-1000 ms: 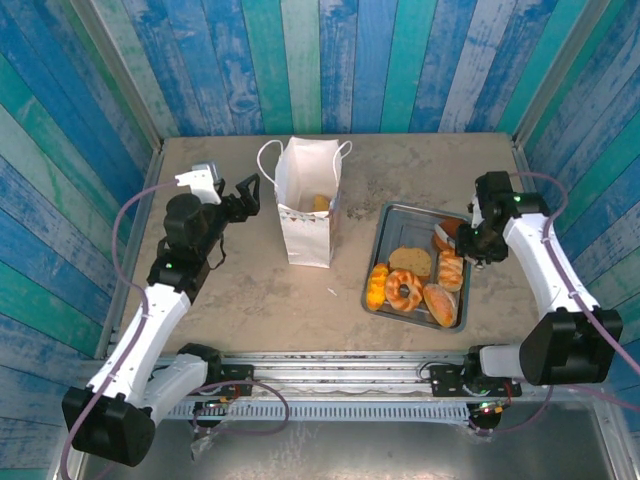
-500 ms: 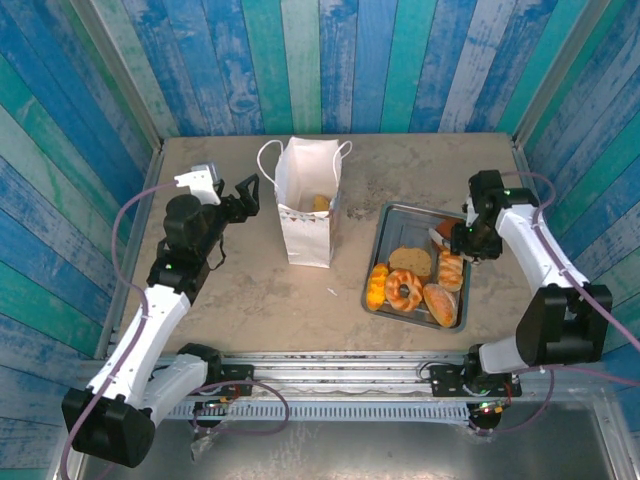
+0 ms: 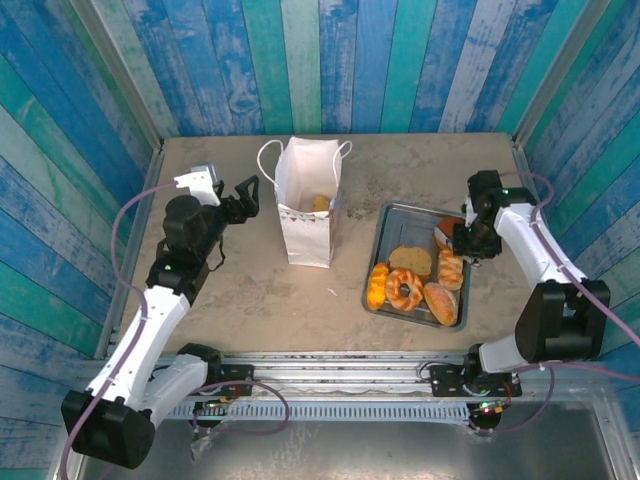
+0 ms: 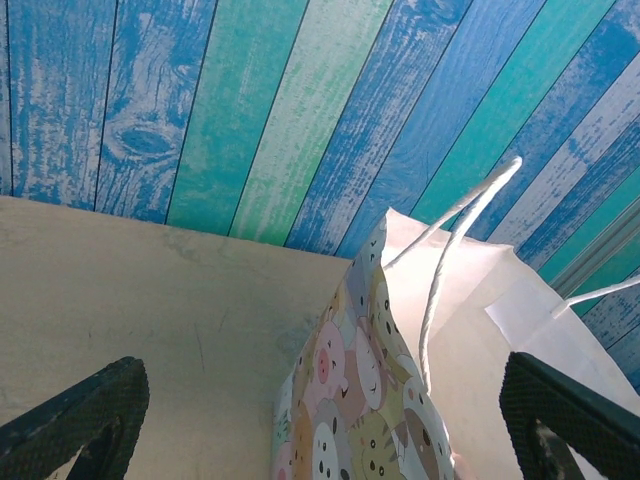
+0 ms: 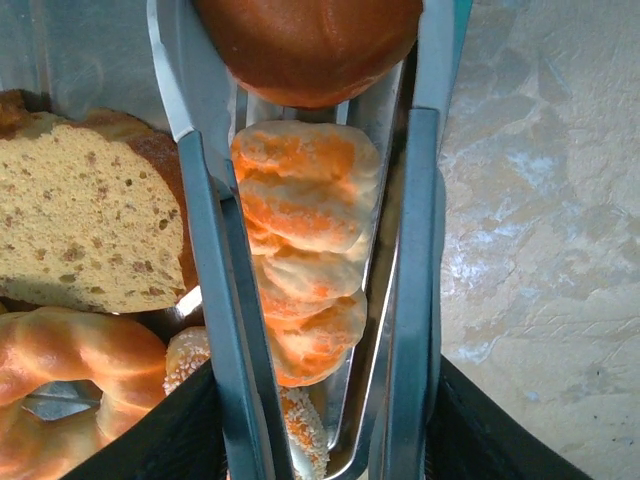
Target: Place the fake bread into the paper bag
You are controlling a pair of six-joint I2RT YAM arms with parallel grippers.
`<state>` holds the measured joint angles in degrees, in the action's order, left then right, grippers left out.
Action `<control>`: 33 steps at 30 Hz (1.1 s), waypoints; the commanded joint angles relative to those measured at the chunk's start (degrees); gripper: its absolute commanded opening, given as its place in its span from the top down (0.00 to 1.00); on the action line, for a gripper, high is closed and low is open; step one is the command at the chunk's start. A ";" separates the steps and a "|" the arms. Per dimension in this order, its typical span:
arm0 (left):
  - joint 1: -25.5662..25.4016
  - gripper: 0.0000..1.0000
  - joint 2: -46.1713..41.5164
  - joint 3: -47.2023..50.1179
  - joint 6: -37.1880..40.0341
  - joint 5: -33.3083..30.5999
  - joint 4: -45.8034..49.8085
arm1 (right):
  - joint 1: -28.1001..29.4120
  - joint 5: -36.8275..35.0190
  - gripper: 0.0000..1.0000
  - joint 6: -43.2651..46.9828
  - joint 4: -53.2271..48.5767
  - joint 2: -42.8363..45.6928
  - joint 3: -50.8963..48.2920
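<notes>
Over the grey metal tray, right gripper clamps silver metal tongs around 1 round brown toy bun: pick step. Left gripper stands wide apart beside the tall white paper bag. Next calls for a firm pinch, a lift, then a carry to the bag mouth.

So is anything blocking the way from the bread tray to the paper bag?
Nothing visible: bare table lies between the tray and the paper bag, whose mouth stands open. The left gripper sits on its far side.

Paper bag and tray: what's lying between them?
Bare tabletop separates the paper bag and the tray in the top external view; one tiny white scrap lies there.
</notes>
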<state>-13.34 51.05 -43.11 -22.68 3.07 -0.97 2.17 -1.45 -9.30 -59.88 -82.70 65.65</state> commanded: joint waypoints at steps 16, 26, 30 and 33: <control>0.07 0.00 6.59 -7.20 -9.71 9.07 5.64 | 2.64 11.36 0.58 1.59 8.60 16.18 9.16; 0.06 0.11 12.85 -8.45 -15.55 15.91 1.69 | 13.50 12.78 0.58 -0.23 18.43 21.07 15.20; 0.07 0.17 14.83 -9.09 -16.60 18.25 0.51 | 17.56 13.14 0.58 0.33 20.92 20.95 17.50; 0.06 0.21 15.95 -9.26 -17.76 19.72 -0.32 | 20.50 13.56 0.59 0.93 21.78 20.39 19.83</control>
<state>-13.34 65.36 -50.63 -38.85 19.66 1.08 20.62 10.87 -8.95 -43.09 -62.39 82.28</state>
